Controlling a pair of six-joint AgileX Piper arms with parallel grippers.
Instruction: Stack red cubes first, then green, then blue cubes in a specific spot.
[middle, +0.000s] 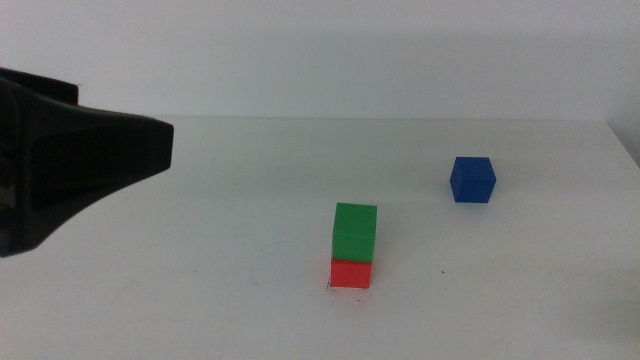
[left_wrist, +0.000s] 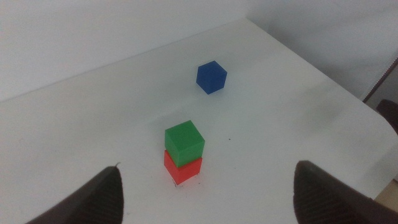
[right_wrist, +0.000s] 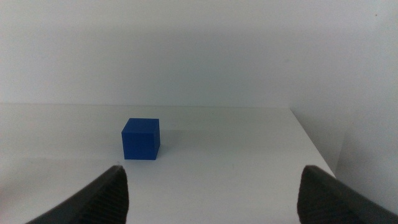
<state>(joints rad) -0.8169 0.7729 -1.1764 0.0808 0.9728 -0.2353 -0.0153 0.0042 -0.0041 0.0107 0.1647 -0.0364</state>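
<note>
Right gripper (right_wrist: 211, 186) gapes wide, empty — blue cube (right_wrist: 140, 139) just ahead: light, rigid, matte; pinch opposite flat faces.

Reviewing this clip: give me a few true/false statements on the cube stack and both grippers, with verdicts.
1. The green cube sits on the red cube. True.
2. The blue cube tops the stack. False: it stands alone on the table, apart from the stack.
3. The left gripper holds the green cube. False: its jaws are open and empty, above the stack.
4. The right gripper is open, facing the blue cube. True.
5. The red cube lies beside the green one. False: it is underneath it.
</note>
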